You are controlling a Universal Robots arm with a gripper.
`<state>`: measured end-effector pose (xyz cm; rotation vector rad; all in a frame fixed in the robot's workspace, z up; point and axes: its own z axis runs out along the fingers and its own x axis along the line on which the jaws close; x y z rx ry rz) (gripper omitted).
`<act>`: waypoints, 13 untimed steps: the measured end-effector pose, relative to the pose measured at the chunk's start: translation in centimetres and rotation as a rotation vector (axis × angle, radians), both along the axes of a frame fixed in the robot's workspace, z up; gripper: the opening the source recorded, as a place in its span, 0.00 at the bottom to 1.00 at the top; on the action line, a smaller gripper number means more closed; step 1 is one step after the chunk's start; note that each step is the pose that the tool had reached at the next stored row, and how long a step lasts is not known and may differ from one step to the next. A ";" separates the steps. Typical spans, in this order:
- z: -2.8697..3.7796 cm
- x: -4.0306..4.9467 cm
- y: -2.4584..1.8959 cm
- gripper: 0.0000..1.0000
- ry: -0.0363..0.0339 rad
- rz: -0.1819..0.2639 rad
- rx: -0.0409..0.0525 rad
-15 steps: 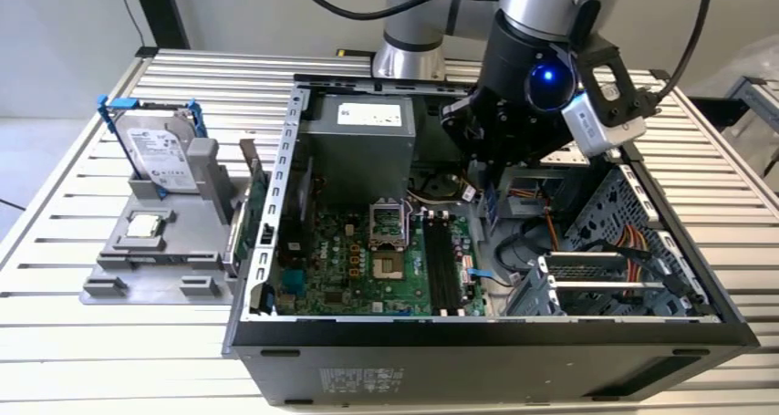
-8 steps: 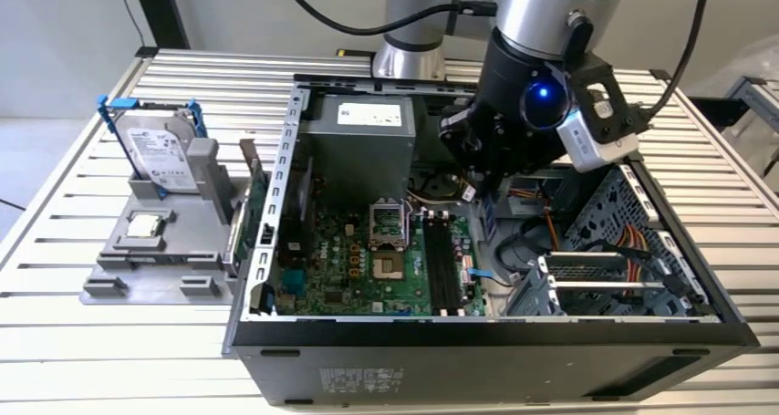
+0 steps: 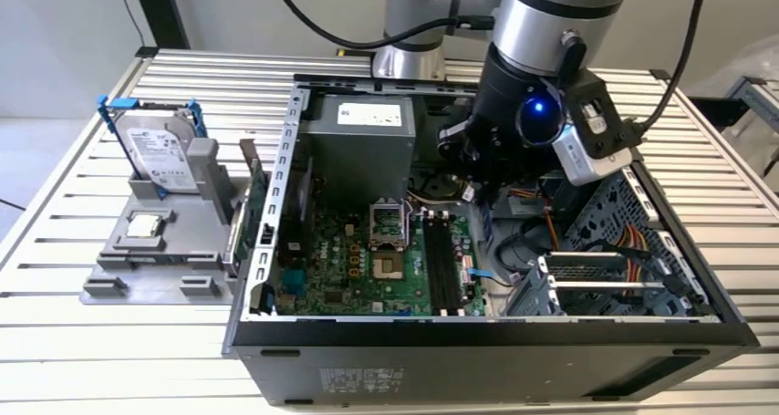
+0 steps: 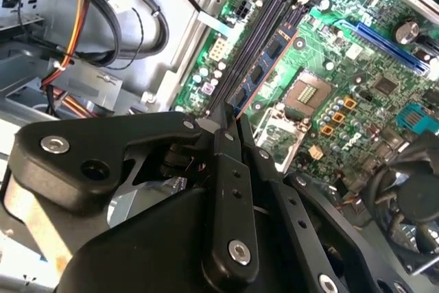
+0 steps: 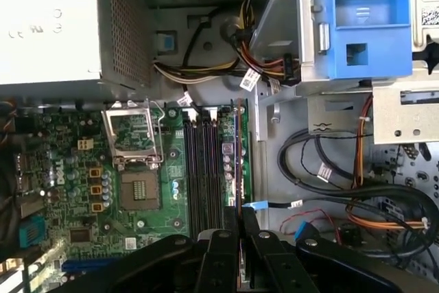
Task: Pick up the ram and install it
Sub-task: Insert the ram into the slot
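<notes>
Main board (image 5: pixel 171 190) grn w/ blk slots (image 5: pixel 199 162), orange bits & one long blue slot (image 4: pixel 381 39). Ram stick (image 5: pixel 235 156) blue w/ dark chips. Gripper (image 5: pixel 240 228) all blk, silver screws. Hard drive (image 3: pixel 159 150) silver in a blue frame; stand (image 3: pixel 122 278) plain grey, chip (image 3: pixel 146 225) on it silver. Case (image 3: pixel 487 360) blk outside, bare grey metal inside. Table (image 3: pixel 73 342) silver, ribbed in even stripes. Arm (image 3: pixel 548 23) silver w/ a blue light. Cables (image 5: pixel 384 223) orange, yellow, red & blk. Bracket (image 5: pixel 370 25) bright blue
</notes>
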<state>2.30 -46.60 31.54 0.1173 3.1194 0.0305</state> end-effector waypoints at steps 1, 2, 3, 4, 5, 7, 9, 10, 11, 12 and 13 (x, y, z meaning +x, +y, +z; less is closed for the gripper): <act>-0.14 0.00 -0.03 0.00 0.0000 0.001 0.0000; -0.27 0.00 -0.06 0.00 0.0000 0.003 0.0000; -0.39 0.00 -0.10 0.00 0.0000 0.004 -0.0001; -0.51 0.00 -0.13 0.00 0.0000 0.006 -0.0001; -0.67 0.00 -0.16 0.00 0.0000 0.007 -0.0001; -1.05 0.00 -0.23 0.00 0.0000 0.010 -0.0001; -1.36 0.00 -0.36 0.00 0.0000 0.012 0.0000; -1.52 0.00 -0.41 0.00 0.0000 0.012 0.0000; -1.66 0.00 -0.46 0.00 0.0001 0.013 -0.0002; -1.79 0.00 -0.48 0.00 0.0000 0.013 -0.0002; -1.95 0.00 -0.48 0.00 0.0000 0.014 -0.0002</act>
